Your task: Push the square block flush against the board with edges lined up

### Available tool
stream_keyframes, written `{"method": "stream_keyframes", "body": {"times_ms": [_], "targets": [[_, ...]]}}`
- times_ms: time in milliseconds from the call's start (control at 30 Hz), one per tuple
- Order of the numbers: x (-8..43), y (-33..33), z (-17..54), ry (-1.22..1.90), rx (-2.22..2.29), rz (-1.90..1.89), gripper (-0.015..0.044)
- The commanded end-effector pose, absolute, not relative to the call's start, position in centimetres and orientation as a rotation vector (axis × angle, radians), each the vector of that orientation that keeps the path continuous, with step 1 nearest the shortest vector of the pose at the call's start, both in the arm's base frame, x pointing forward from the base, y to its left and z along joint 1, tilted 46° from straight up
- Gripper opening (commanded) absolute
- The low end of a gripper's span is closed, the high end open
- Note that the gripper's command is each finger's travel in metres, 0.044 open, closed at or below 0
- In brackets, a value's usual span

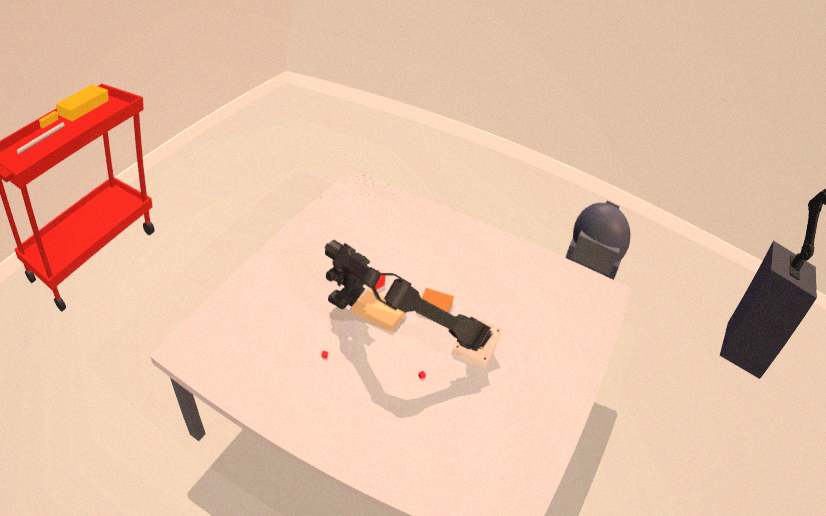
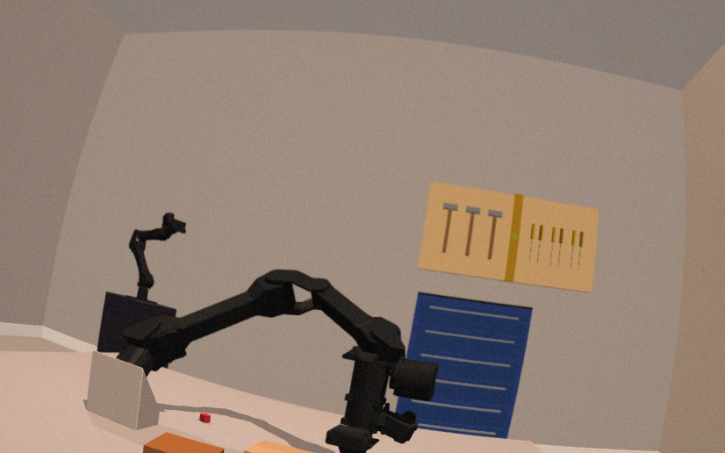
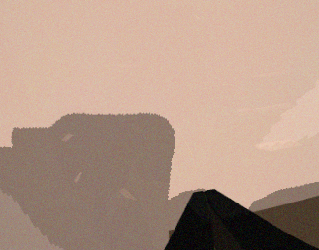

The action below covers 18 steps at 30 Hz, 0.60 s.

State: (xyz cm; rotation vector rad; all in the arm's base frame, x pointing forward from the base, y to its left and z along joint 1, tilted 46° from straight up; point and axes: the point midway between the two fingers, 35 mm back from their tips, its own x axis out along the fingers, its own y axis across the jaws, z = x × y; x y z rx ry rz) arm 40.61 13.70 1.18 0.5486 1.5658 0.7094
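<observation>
The tan board (image 1: pixel 379 314) (image 2: pixel 274 448) lies flat near the table's middle. A square-looking orange block (image 1: pixel 437 299) (image 2: pixel 183 442) lies right of it in the top view, with a gap between them; the arm crosses over that gap. My gripper (image 3: pixel 205 201) points down past the board's left end in the top view. Its dark tips are shut and empty in the wrist view. In the exterior view the tips are cut off by the frame. A brown surface at the wrist view's lower right looks like the shaded board. Whether the tips touch it, I cannot tell.
A red object (image 1: pixel 380 281) shows partly from behind the arm, close to the board's back edge. Two small red cubes stand on the table, one on the left (image 1: pixel 324 354) and one nearer the base (image 1: pixel 422 374) (image 2: pixel 204 418). The arm's base plate (image 1: pixel 485 360) is at the right.
</observation>
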Motion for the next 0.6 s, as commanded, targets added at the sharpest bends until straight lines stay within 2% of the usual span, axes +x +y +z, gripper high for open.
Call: {"method": "stream_keyframes", "body": {"times_ms": [0,567], "targets": [[40.2,13.7,1.4,1.563,0.548,0.714,0.0],[39.1,13.5,1.4,1.564,0.548,0.714,0.0]]}}
